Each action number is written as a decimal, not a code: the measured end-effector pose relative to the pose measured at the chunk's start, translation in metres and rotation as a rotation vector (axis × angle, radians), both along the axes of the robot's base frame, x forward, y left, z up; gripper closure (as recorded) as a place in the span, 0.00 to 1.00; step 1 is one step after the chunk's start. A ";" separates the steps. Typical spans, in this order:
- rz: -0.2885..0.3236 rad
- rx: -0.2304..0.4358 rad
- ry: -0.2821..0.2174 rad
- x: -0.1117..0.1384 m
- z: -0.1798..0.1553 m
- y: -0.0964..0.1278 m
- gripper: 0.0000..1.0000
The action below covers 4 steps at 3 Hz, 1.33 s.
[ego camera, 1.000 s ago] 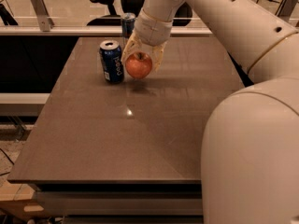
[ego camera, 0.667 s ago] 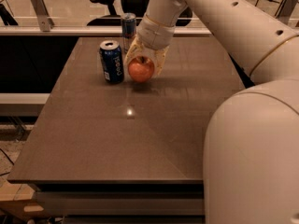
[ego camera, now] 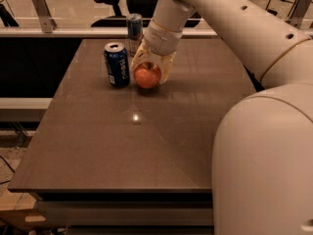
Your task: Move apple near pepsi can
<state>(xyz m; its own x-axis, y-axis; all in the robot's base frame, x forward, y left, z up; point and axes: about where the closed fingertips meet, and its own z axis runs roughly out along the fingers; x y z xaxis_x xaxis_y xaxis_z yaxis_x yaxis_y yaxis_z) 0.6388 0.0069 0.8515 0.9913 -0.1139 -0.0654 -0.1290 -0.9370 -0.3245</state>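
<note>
The red-orange apple (ego camera: 147, 76) sits low at the table top, just right of the dark blue pepsi can (ego camera: 117, 65), which stands upright with its white lettering facing me. A narrow gap separates apple and can. My gripper (ego camera: 149, 78) comes down from above with its pale fingers (ego camera: 167, 68) on either side of the apple, opening to release it. The arm reaches in from the upper right and hides the apple's back.
A slimmer blue-and-silver can (ego camera: 134, 29) stands upright behind the gripper near the far edge of the brown table (ego camera: 122, 151). My large white body (ego camera: 266, 165) fills the right foreground. An office chair (ego camera: 110, 1) and a rail lie beyond the table.
The gripper with the apple has moved slightly down and toward me, staying right beside the pepsi can. The cans have not moved.
</note>
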 end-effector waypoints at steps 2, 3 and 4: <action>-0.003 0.011 -0.011 0.006 -0.005 0.006 0.35; -0.004 0.015 -0.015 0.008 -0.007 0.008 0.11; -0.005 0.018 -0.017 0.009 -0.009 0.010 0.00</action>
<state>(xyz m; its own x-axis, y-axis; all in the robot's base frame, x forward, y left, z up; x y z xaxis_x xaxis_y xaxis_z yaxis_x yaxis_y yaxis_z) 0.6483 0.0173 0.8426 0.9918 -0.1173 -0.0507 -0.1276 -0.9303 -0.3438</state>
